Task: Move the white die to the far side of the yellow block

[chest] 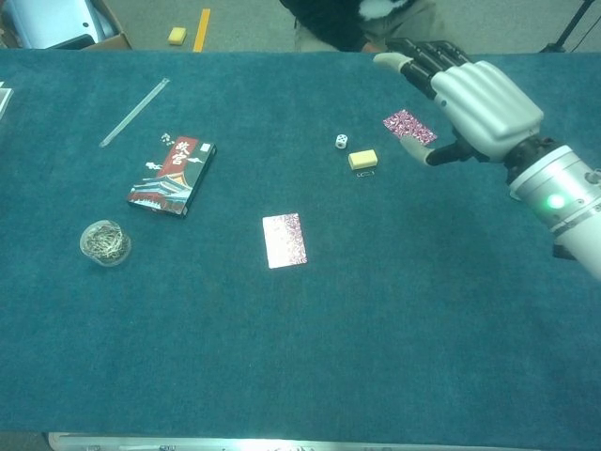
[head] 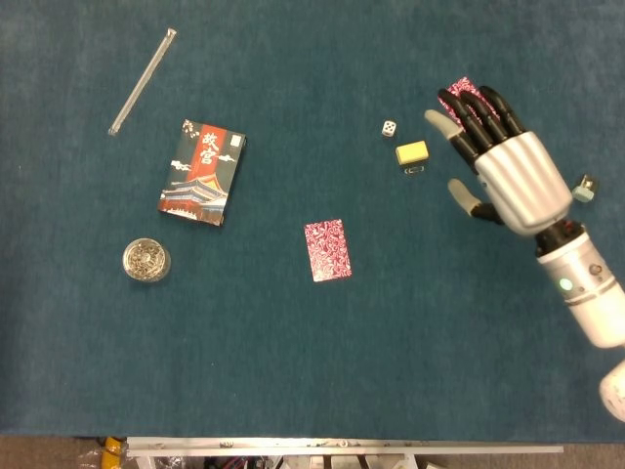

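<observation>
The white die (head: pixel 389 128) (chest: pixel 342 141) lies on the blue cloth just beyond and slightly left of the yellow block (head: pixel 411 151) (chest: pixel 362 159), a small gap between them. My right hand (head: pixel 503 166) (chest: pixel 474 100) hovers to the right of the block, fingers spread and empty, not touching die or block. A small metal clip (head: pixel 414 171) lies just in front of the block. My left hand shows in neither view.
A patterned card (head: pixel 460 91) lies under the right hand's fingertips; another card (head: pixel 327 249) is mid-table. A card box (head: pixel 203 173), a jar of clips (head: pixel 146 260) and a clear rod (head: pixel 143 81) sit at left. A small greenish object (head: pixel 585 188) lies at far right.
</observation>
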Robot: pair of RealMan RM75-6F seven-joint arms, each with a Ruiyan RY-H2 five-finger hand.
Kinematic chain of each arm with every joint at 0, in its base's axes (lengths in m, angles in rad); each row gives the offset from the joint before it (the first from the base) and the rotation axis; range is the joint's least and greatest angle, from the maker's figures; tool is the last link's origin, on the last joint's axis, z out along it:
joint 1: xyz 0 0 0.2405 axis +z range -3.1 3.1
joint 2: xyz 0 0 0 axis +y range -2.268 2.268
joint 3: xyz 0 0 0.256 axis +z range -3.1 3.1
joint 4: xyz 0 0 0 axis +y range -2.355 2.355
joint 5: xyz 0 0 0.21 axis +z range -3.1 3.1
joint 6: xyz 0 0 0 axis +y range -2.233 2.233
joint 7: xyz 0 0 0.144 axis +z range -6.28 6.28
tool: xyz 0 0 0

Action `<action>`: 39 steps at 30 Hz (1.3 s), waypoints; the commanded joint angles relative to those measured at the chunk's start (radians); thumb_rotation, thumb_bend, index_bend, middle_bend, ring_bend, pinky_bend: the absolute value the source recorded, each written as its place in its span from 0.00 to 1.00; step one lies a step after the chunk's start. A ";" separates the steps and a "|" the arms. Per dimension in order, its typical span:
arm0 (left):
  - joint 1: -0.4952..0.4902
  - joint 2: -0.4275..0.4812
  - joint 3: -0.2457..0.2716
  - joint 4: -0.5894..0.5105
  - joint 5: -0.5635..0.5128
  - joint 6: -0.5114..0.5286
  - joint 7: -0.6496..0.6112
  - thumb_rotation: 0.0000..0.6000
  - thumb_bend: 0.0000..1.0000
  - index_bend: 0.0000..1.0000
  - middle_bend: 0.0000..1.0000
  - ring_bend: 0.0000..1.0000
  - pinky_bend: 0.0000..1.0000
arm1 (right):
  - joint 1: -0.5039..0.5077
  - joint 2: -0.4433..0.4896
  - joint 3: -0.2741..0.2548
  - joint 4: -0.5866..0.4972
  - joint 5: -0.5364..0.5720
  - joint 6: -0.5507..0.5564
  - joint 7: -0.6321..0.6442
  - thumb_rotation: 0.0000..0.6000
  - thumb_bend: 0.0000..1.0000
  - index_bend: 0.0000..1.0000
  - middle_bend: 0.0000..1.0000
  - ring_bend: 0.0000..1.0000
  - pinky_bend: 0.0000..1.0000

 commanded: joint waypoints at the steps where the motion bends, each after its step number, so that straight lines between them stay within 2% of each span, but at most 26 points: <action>1: 0.000 0.002 0.000 -0.001 -0.001 -0.003 0.000 1.00 0.27 0.23 0.18 0.13 0.13 | -0.023 0.042 -0.011 -0.048 0.035 -0.014 -0.049 1.00 0.33 0.00 0.02 0.00 0.00; 9: -0.005 0.013 -0.005 -0.004 -0.001 -0.005 0.003 1.00 0.27 0.23 0.18 0.13 0.13 | -0.079 0.140 -0.026 -0.157 0.103 0.004 -0.163 1.00 0.33 0.00 0.04 0.00 0.00; 17: -0.003 0.001 -0.016 0.020 0.003 0.015 -0.019 1.00 0.27 0.23 0.18 0.13 0.13 | -0.178 0.224 -0.034 -0.262 0.153 0.125 -0.260 1.00 0.34 0.02 0.07 0.00 0.00; 28: -0.030 -0.003 -0.023 0.011 0.035 0.009 -0.002 1.00 0.27 0.23 0.19 0.13 0.13 | -0.315 0.285 -0.039 -0.287 0.162 0.293 -0.238 1.00 0.34 0.07 0.07 0.00 0.00; 39: -0.043 0.002 -0.025 -0.013 0.029 -0.005 0.026 1.00 0.27 0.23 0.19 0.13 0.13 | -0.353 0.287 -0.027 -0.256 0.150 0.305 -0.189 1.00 0.34 0.09 0.07 0.00 0.00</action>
